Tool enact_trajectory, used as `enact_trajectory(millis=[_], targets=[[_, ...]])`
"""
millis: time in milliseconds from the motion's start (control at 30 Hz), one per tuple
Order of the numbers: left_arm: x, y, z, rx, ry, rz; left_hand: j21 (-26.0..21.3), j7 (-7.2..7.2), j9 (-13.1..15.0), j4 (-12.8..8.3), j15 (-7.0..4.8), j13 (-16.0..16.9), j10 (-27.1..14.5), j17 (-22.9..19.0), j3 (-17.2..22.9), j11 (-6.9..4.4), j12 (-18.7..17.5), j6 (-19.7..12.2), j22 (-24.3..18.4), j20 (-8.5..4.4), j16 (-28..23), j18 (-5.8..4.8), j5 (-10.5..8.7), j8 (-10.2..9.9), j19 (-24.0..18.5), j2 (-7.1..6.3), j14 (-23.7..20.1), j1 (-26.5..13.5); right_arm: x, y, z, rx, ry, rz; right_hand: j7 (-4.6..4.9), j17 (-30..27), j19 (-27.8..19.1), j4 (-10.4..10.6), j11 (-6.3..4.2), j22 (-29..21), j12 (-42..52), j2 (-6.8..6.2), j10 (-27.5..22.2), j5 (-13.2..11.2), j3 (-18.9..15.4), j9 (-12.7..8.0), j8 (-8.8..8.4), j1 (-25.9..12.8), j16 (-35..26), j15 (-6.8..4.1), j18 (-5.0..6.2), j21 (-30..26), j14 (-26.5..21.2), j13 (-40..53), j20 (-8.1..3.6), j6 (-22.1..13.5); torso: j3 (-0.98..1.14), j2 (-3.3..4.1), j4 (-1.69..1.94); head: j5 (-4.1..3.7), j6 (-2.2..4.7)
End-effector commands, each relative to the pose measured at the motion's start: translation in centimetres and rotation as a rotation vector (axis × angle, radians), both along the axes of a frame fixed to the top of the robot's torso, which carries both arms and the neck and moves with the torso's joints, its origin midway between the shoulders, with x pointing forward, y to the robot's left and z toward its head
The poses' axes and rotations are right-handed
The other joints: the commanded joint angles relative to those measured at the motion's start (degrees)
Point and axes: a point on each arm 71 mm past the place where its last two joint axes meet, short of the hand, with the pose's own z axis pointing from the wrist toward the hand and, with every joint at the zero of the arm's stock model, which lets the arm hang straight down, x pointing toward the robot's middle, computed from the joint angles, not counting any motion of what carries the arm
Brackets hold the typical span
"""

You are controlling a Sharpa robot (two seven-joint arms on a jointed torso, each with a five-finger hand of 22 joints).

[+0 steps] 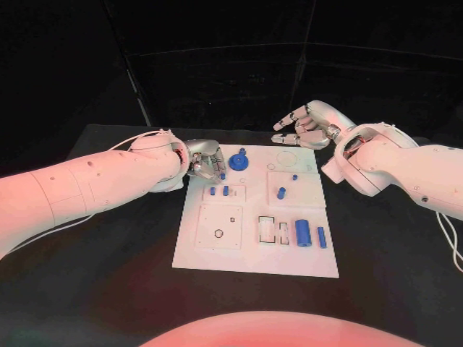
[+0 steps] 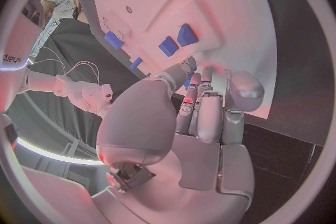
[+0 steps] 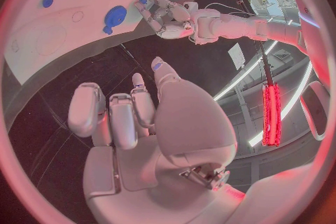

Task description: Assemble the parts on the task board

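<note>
Left hand [image 1: 202,160] at board's [image 1: 255,264] far left edge, fingers curled, holding nothing clear; small blue part [image 1: 223,175] just beside fingertips, toward board middle. Right hand [image 1: 307,124] raised past far edge, fingers curled in, empty. Left hand nearer.

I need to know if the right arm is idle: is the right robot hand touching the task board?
Apart. The head view shows the right robot hand raised beyond the task board's far edge, fingers curled, dark background between them.
</note>
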Motion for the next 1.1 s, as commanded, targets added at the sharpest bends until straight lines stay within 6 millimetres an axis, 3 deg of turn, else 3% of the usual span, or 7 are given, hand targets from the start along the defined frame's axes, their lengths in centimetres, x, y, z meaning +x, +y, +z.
enact_trajectory(millis=[33,167,233,267,600,900,1100], targets=[[-0.1,0.4,0.2,-0.014,-0.005,0.017,-0.3,-0.02,-0.1,-0.1,0.41,-0.1,-0.5,0.0,0.2,-0.06,-0.3,-0.5,0.0,-0.03,-0.2,-0.46,-0.12,-0.3,-0.3,-0.66,0.0,0.0,0.1,-0.2,0.0,-0.013,0.010,0.000,0.06,-1.1,-1.8,-0.1,0.08,-2.4,-4.3,0.09,-3.4,0.4,-0.5,0.0,0.07,0.8,-1.3,-0.33,0.98,-1.4,2.4,-3.9,0.02,-0.5,-0.01,-0.01,0.05,-0.10,0.01],[-0.2,1.4,0.6,-0.036,-0.018,0.035,-0.4,-0.01,-0.1,-0.1,0.42,-0.1,-0.5,0.0,0.2,-0.06,-0.4,-0.4,-0.1,-0.02,-0.2,-0.45,-0.11,-0.2,-0.3,-0.64,0.0,0.0,0.1,-0.7,-0.1,-0.033,0.017,-0.008,-0.11,-7.3,-6.7,0.0,-0.26,-10.8,-26.8,0.25,-17.6,0.5,-0.2,0.0,0.40,2.6,-6.1,-0.66,2.60,-6.5,0.7,-24.0,-0.25,-0.2,-0.01,-0.04,0.11,-0.19,0.08],[-0.1,2.1,1.1,-0.067,-0.030,0.053,-0.4,0.02,-0.1,-0.1,0.43,0.0,-0.5,0.0,0.3,-0.06,-0.3,-0.4,-0.1,-0.01,-0.1,-0.44,-0.10,-0.2,-0.3,-0.57,0.0,0.1,0.1,-1.1,-0.2,-0.055,0.022,-0.009,-0.20,-10.7,-8.2,0.1,-0.27,-13.8,-33.9,0.06,-20.0,0.7,0.5,0.1,0.62,4.0,-8.9,-0.78,3.12,-8.6,-0.1,-29.8,-0.43,0.4,-0.01,-0.11,0.13,-0.21,0.18],[-0.1,2.5,1.3,-0.091,-0.034,0.067,-0.4,0.07,-0.1,-0.1,0.44,0.0,-0.4,0.0,0.4,-0.04,-0.3,-0.3,-0.2,0.00,-0.1,-0.42,-0.09,-0.1,-0.3,-0.52,0.0,0.1,0.1,-1.3,-0.3,-0.071,0.023,-0.007,-0.62,-12.0,-8.0,0.4,-0.20,-15.3,-42.3,-1.17,-15.3,0.3,1.6,-0.2,0.24,5.7,-10.7,-0.53,2.66,-10.1,0.2,-39.3,-0.02,0.4,-0.01,-0.13,0.07,-0.25,0.22],[-0.6,5.2,3.8,-0.519,-0.041,0.189,-2.3,0.67,0.1,0.6,0.39,0.9,3.0,-0.8,0.6,-0.25,1.9,1.7,-1.9,0.07,-0.3,0.02,-0.08,0.9,-1.1,0.02,-0.3,-0.2,0.0,-2.5,-0.9,-0.336,-0.026,0.035,0.06,-11.1,-6.2,0.6,0.63,-14.5,-54.9,-2.47,-17.5,0.2,4.1,0.0,0.77,8.1,-10.3,-0.21,2.99,-9.9,1.2,-51.2,-0.06,3.1,-0.04,-0.13,0.09,-2.17,0.93],[-2.3,5.2,4.7,-0.958,0.090,0.275,-12.4,0.73,0.1,1.2,0.40,1.0,3.0,-10.9,0.7,-0.23,2.5,2.9,-11.0,0.10,-5.5,2.00,-0.07,1.7,-6.3,0.67,-4.5,-0.1,-0.3,-3.3,-1.5,-0.505,-0.083,0.008,-0.04,-10.4,-5.5,0.9,0.78,-13.6,-57.6,-3.30,-17.1,-0.2,4.7,-0.1,0.42,8.2,-9.8,-0.09,2.81,-9.4,1.4,-54.8,0.02,3.8,-0.24,-0.06,0.09,-3.98,1.43],[-3.3,4.7,4.8,-1.189,0.200,0.314,-21.0,0.81,-0.2,1.6,0.56,1.1,2.6,-18.9,0.2,-0.13,3.1,2.7,-18.3,0.27,-10.2,3.38,-0.06,1.8,-10.9,0.93,-8.8,-0.2,-0.7,-3.1,-2.5,-0.576,-0.085,0.003,0.35,-10.3,-5.3,1.4,1.39,-13.5,-59.7,-4.07,-18.4,-0.3,4.9,-0.2,-0.21,7.9,-9.6,0.36,2.77,-9.3,1.4,-57.3,0.35,3.4,0.00,0.00,0.14,-4.38,1.35]])
